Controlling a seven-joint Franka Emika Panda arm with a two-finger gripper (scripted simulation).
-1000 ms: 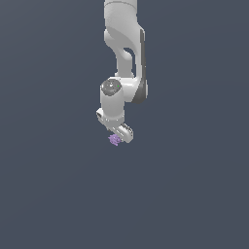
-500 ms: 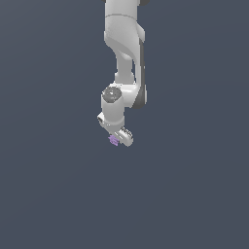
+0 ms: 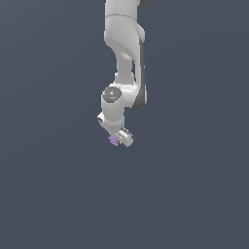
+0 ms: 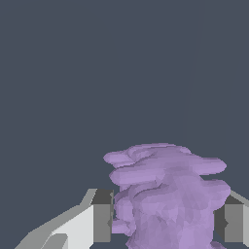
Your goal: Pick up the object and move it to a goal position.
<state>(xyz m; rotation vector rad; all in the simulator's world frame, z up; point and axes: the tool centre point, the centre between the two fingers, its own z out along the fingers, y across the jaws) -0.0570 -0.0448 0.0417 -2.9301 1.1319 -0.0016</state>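
In the exterior view, the white arm [image 3: 124,53] comes down from the top edge of the picture against a plain dark grey-blue background, with no edge or corner of any surface to be made out. Its wrist bends toward the exterior view's left, and the fingers [image 3: 118,138] sit at its lowest end. The object [image 3: 114,141], a tiny light-purple lump with a bumpy outline, shows at the tips of the fingers, touching them on the exterior view's left side. It is much smaller than the white hand above it. Whether it rests on anything below cannot be told here.

In the wrist view, the object [image 4: 168,194] fills the space between the two fingers [image 4: 102,221], its ridged, uneven purple surface rising beyond their tips. One grey pad stands on each side of it, and both appear pressed against its flanks, so the fingers are clenched on the object. Behind it lies only the same flat dark grey-blue.
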